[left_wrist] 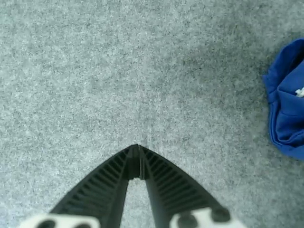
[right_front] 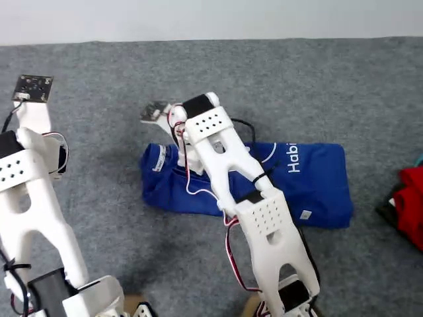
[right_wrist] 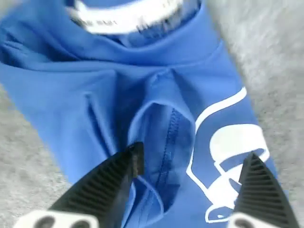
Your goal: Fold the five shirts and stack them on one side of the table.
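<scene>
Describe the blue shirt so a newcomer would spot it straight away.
On the grey table, look near the middle, under the arm whose open right gripper hangs over it. There lies the blue shirt, partly folded into a long strip. Its blue fabric and white print set it apart from the red cloth lying off to one side.

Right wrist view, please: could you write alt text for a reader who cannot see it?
The right gripper, jaws open, hangs close over a rumpled blue shirt with white print. The grey table shows at the edges.
</scene>
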